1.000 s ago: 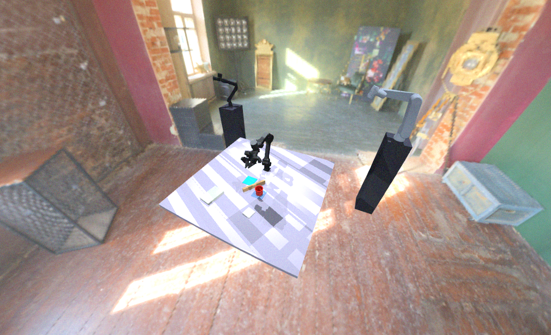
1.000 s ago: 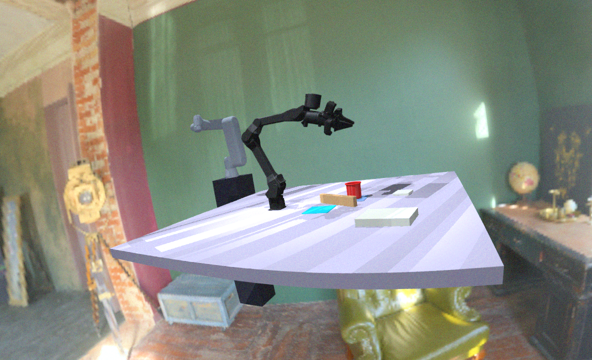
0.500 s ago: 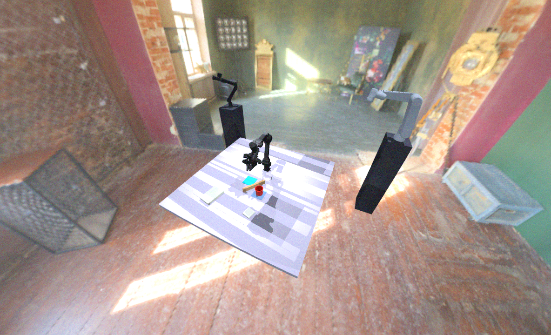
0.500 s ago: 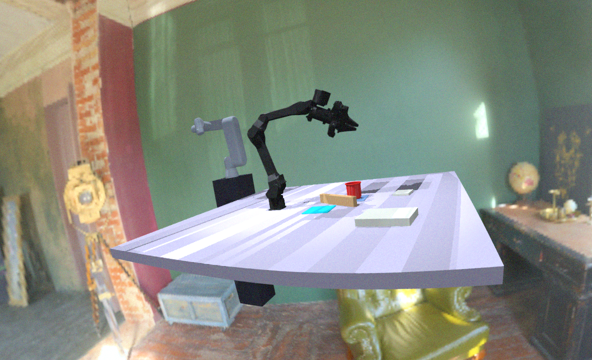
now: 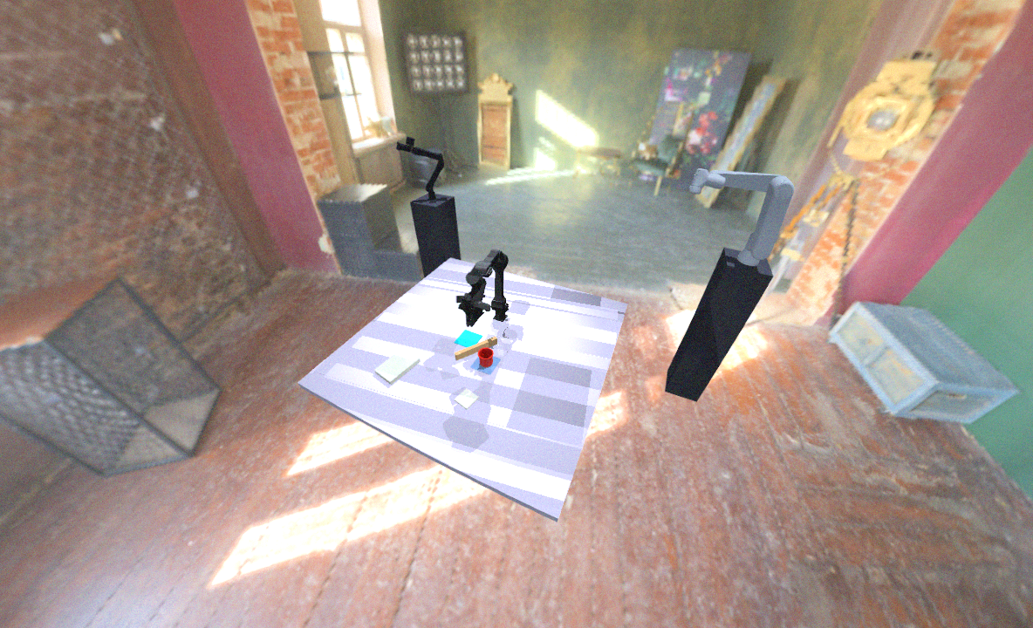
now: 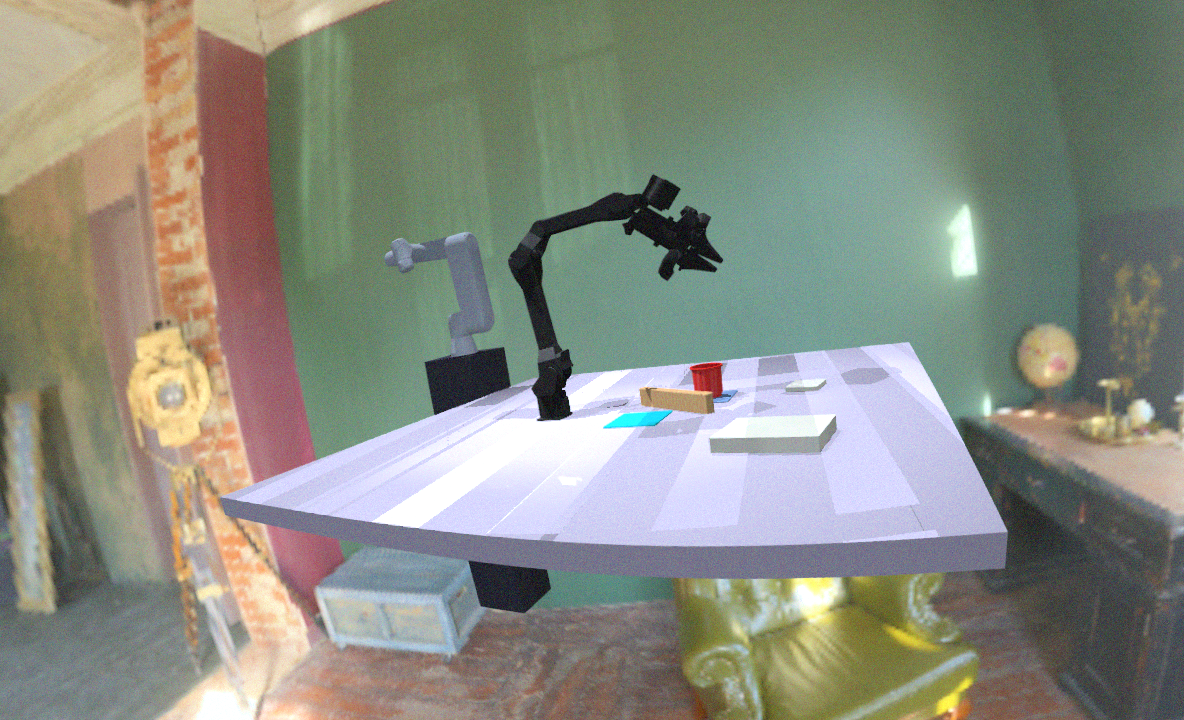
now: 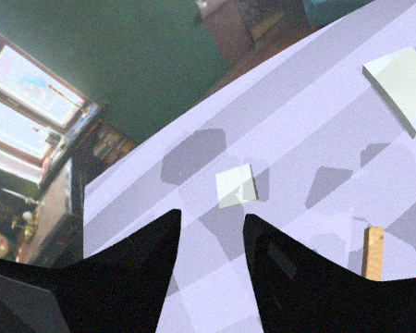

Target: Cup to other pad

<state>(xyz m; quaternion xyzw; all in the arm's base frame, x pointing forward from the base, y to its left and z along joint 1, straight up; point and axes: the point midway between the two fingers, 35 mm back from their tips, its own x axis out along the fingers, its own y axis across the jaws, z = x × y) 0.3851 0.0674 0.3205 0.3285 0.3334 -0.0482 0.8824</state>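
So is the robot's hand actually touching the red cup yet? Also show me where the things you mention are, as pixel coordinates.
Apart: the side view shows the hand (image 5: 471,321) (image 6: 720,260) (image 7: 213,215) up in the air, well above the cup (image 5: 486,358) (image 6: 706,380).

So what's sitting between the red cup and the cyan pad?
A wooden bar stands between cup and pad; top and exterior views show it.

an old studio-like room with a tripod and leaning painting
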